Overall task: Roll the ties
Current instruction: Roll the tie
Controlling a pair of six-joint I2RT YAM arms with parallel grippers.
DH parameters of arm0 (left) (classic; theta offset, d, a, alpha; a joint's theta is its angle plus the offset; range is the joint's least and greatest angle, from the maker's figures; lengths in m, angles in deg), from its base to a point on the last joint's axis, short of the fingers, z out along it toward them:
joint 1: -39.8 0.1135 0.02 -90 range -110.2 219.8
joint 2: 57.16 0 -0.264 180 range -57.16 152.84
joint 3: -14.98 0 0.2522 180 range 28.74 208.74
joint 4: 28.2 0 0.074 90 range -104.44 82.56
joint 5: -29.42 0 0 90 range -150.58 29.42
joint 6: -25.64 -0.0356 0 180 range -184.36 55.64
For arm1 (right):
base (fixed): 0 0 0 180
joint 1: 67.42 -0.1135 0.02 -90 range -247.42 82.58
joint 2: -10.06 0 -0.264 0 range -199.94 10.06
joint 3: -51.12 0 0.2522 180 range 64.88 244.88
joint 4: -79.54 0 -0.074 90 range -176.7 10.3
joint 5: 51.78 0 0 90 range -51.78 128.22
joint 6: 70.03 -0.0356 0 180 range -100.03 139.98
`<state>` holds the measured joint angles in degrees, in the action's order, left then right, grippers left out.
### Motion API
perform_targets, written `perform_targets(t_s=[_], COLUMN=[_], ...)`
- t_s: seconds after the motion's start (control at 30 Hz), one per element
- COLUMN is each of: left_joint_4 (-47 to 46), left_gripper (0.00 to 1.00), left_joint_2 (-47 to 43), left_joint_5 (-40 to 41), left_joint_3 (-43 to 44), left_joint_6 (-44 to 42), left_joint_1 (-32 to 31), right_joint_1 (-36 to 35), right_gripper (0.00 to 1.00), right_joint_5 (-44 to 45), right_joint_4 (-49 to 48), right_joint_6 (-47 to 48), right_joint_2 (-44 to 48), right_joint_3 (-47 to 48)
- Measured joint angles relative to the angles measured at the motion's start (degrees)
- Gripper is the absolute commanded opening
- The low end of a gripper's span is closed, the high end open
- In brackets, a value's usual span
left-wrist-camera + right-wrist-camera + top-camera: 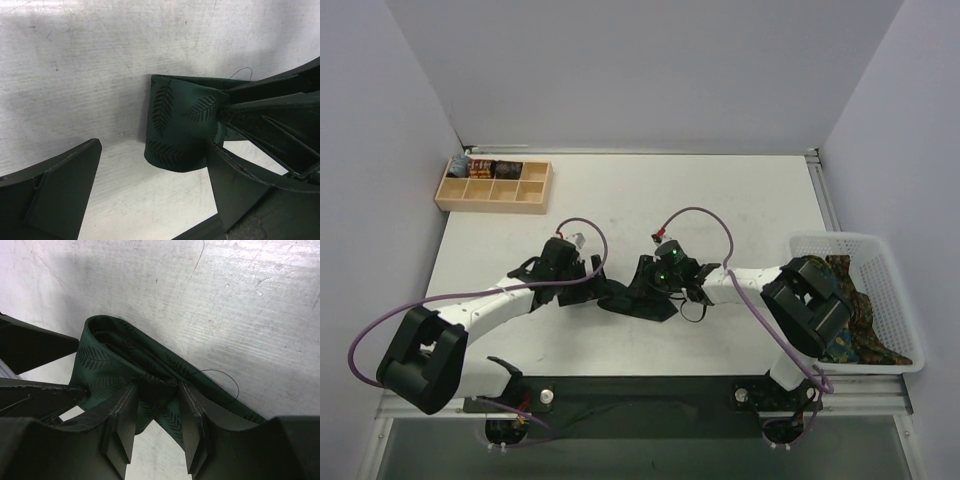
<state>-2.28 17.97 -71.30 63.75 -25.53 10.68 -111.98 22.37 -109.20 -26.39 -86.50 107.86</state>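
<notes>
Partway done, my read. White basket (832, 239) at 3 o'clock holds loose patterned ties (865, 330), unrolled, count unclear. Wooden tray (505, 191) at 10 o'clock: three rolled ties (485, 168) in its far row, other compartments bare. Green tie (175, 130) at centre of surface, leaf print, one end curled into a loose loop standing on edge, tail trailing off; roll not finished. Left tool (152, 150) spread fully wide either side of the loop, holding nothing. Right tool (157, 390) part-closed, tie fabric pinched between its fingers. Left to do: finish this roll, tray it, then the basket ties. Walls (640, 70) plain pale, three sides. Surface (720, 200) white, scuffed.
</notes>
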Motion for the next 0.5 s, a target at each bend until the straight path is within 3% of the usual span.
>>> perform_targets(t_s=[0.5], left_joint_4=[-8.24], left_gripper=[0.97], left_joint_2=[3.48], left_joint_5=[-4.28], left_joint_3=[-0.96], left_joint_6=[6.12], left_joint_1=[-0.55], right_joint_1=[0.68], right_gripper=[0.37], right_joint_5=[-3.41], right_joint_4=[-11.37], right_joint_6=[0.13], right_joint_2=[-1.38], right_joint_3=[-4.37])
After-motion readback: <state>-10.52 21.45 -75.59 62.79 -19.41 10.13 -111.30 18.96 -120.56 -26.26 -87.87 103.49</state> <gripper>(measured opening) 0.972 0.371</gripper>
